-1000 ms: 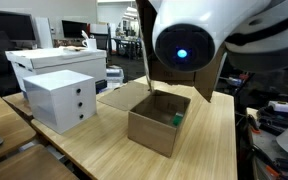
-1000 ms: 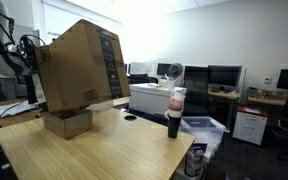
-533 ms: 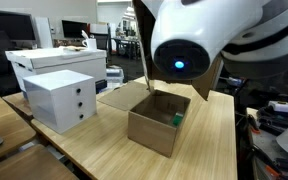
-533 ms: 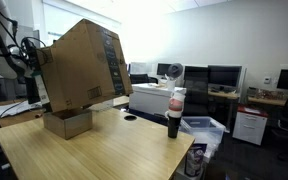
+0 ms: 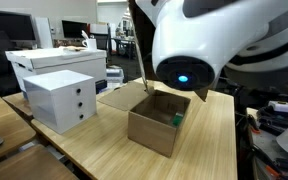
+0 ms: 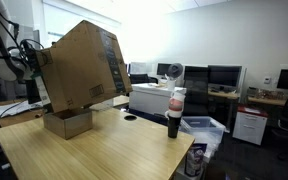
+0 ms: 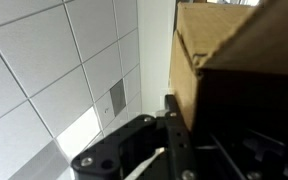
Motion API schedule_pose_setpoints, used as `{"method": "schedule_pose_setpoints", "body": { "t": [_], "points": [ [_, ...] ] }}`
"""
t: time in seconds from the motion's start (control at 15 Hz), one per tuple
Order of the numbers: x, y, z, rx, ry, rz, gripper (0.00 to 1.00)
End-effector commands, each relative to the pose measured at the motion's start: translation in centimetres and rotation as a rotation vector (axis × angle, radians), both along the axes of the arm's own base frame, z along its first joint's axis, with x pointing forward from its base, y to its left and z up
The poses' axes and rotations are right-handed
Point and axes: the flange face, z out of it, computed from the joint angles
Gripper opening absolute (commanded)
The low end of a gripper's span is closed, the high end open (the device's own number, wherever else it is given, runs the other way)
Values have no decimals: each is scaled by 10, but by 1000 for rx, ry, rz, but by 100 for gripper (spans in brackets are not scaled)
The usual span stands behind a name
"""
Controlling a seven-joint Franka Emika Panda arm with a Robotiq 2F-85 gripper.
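Since the earlier frames the robot's white arm joint with its blue light (image 5: 184, 75) has sunk lower across the exterior view, and the large brown cardboard box (image 6: 82, 65) leans a touch further over; nothing else on the bench (image 6: 104, 150) has shifted. The large brown cardboard box is off the bench and tilted, its long axis slanting up and away from the arm. Its lower end sits just over, or perhaps resting in, the small open cardboard box (image 6: 67, 123) that stands on the light wooden bench (image 5: 94, 145); which of the two cannot be told from here. In the wrist view the black fingers (image 7: 177, 135) rise from the bottom edge with the ceiling tiles behind them. The box's brown wall (image 7: 239, 40) lies right beside and above them, filling the upper right of that view. The fingers are closed almost completely and seem to pinch a thin wall or flap of the large box, though the contact itself is lost in shadow. In one exterior view the fingers are out of the frame, and in the other they are hidden behind the box. The small open box (image 5: 156, 128) holds a small green object (image 5: 177, 120). A white drawer unit (image 5: 62, 98) stands near it, and a dark bottle with a pale cap (image 6: 174, 112) stands well apart.
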Motion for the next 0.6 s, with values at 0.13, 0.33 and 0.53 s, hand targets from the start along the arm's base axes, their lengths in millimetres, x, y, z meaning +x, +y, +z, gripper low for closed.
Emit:
{"method": "schedule_pose_setpoints", "body": {
  "t": [0.13,0.33,0.53],
  "points": [
    [-12,2,13,-96,-8,-33,6],
    [-14,1,15,-126,-23,-35,6],
    [-17,2,15,-151,-17,-44,6]
  ]
}}
